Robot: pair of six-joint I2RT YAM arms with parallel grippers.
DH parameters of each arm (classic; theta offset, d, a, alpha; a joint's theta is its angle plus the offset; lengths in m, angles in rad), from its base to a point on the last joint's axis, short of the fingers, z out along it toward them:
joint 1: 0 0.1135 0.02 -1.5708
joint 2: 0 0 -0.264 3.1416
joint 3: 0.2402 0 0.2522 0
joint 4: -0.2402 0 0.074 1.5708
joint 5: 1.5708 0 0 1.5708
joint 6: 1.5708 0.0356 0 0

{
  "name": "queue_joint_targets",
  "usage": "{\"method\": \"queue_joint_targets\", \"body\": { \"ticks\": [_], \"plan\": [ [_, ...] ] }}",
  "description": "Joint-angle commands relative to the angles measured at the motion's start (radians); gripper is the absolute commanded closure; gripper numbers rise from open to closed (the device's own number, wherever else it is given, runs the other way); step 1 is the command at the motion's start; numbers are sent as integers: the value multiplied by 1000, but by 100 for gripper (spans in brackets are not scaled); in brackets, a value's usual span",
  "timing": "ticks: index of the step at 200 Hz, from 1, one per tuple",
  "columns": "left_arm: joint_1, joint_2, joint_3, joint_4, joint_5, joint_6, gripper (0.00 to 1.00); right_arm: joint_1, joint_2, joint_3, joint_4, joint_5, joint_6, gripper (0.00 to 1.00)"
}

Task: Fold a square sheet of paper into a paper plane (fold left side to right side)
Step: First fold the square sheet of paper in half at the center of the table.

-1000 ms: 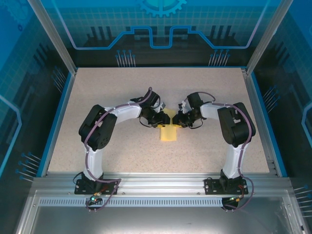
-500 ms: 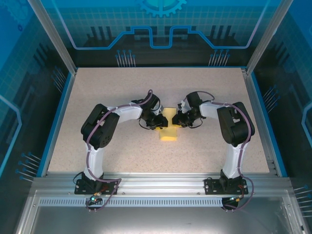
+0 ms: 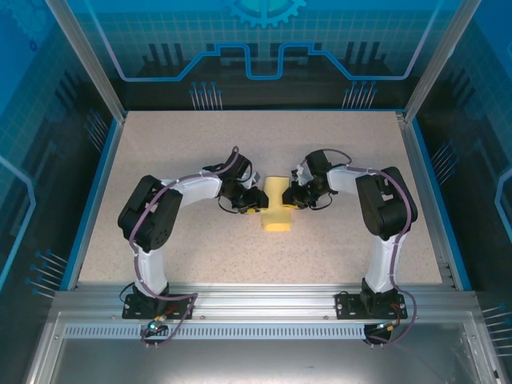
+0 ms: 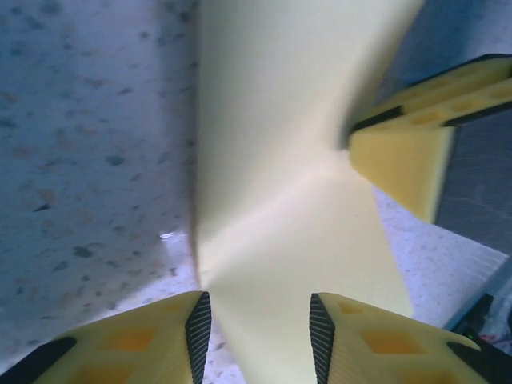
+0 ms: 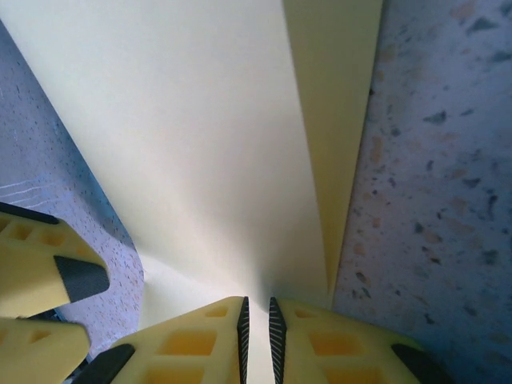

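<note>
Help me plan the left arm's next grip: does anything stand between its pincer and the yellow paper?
Nothing visible does. The left pincer stands open, with the square sheet of paper reaching into the gap between its fingers. The right pincer is slightly open at the sheet on the opposite side.

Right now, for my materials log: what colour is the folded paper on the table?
Plain bright yellow paper, no pattern; best in the top external view.

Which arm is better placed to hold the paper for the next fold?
Right, likely: the right fingers rest slightly apart at the yellow paper; the left fingers stand apart around it.
</note>
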Motion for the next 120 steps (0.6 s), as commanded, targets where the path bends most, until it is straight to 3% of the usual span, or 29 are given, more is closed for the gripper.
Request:
{"method": "queue_joint_targets", "body": {
  "ticks": [1, 47, 120],
  "plan": [
    [1, 32, 71, 47, 85, -27, 59, 18, 58, -18, -66, 80, -16, 81],
    [1, 171, 201, 29, 104, -18, 60, 21, 62, -14, -73, 85, -19, 81],
    [18, 244, 247, -34, -1, 4, 59, 30, 66, 10, -137, 141, -52, 81]
  ]
}}
